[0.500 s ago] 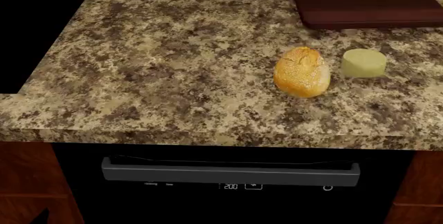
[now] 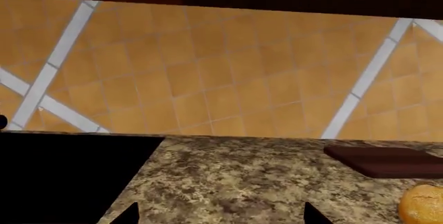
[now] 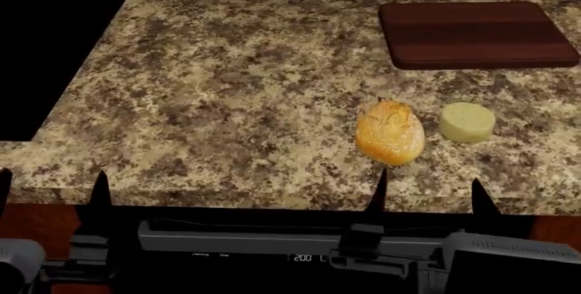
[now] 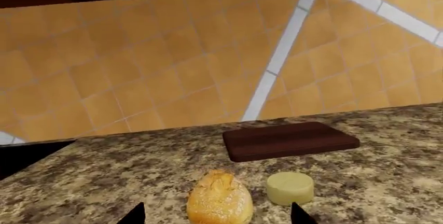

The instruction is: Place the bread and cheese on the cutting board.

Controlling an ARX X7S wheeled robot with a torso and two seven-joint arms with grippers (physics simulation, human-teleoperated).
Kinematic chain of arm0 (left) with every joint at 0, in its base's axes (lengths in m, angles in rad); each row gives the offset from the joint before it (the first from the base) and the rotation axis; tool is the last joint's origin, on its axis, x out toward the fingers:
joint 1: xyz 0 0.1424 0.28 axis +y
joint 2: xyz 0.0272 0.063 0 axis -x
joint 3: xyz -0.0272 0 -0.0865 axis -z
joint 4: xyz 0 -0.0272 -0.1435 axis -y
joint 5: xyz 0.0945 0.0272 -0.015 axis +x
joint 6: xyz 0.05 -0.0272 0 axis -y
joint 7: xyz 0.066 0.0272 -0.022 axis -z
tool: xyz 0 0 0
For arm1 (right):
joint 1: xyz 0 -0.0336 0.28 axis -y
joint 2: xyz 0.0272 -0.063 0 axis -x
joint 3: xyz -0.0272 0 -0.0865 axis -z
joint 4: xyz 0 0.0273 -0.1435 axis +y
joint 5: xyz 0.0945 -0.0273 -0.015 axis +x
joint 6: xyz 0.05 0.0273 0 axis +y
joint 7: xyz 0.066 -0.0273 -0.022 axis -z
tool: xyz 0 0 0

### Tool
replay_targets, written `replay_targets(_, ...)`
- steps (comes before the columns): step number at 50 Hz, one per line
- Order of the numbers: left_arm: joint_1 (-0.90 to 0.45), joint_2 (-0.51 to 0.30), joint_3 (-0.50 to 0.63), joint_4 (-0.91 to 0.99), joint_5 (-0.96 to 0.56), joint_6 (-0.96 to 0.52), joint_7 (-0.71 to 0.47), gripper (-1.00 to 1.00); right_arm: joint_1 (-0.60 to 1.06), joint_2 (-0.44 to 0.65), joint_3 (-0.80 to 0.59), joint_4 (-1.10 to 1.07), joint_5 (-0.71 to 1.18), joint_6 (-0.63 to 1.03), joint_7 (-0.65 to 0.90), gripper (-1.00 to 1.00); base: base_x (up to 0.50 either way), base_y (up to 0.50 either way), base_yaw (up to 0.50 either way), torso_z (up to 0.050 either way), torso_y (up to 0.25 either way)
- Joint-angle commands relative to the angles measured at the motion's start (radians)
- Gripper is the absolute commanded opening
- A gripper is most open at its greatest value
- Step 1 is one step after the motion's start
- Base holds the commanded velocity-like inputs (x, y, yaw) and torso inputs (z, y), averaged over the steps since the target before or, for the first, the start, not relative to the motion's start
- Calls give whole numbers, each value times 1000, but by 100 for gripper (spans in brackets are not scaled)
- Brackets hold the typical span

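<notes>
Lining up the first pick, I have the bread (image 3: 390, 141) lying on the granite counter (image 3: 227, 90) just beyond the near edge, with the cheese (image 3: 467, 122) just beside it at its 3 o'clock, apart by a narrow gap, and the cutting board (image 3: 474, 34) bare and well back at about 1 o'clock. My right gripper (image 3: 425, 195) hangs at the counter edge at 6 o'clock from the pair, fingers spread and holding nothing; the left gripper (image 3: 50, 188) sits far off at 9 o'clock, likewise spread, I think, though only its tips show. I would take the roll with the right arm, straddling its narrow width and coming straight down so the outer finger does not nudge the cheese.
</notes>
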Motion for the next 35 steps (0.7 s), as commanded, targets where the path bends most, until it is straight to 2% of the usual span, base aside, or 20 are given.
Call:
replay_targets(1, -29, -24, -13, 154, -43, -107, -15, 100, 32, 27, 9, -176, 37, 126, 27, 100, 0, 0, 0, 50, 0)
replay_targets(5, -25, -34, -3, 160, -40, -101, -21, 100, 24, 40, -10, -189, 38, 130, 26, 100, 0, 0, 0, 50, 0)
replay_targets(12, -27, -39, -8, 164, -44, -102, -45, 100, 21, 52, -10, -206, 75, 141, 13, 100, 0, -500, 0, 49, 0)
replay_targets(29, -21, -73, 31, 210, -30, -109, -69, 100, 52, 97, 9, -231, 146, 218, 11, 100, 8, -500, 0, 0, 0)
replay_targets(35, -21, -82, 30, 222, -46, -118, -72, 100, 41, 102, -16, -242, 137, 209, 17, 100, 332, -374, 0, 0, 0)
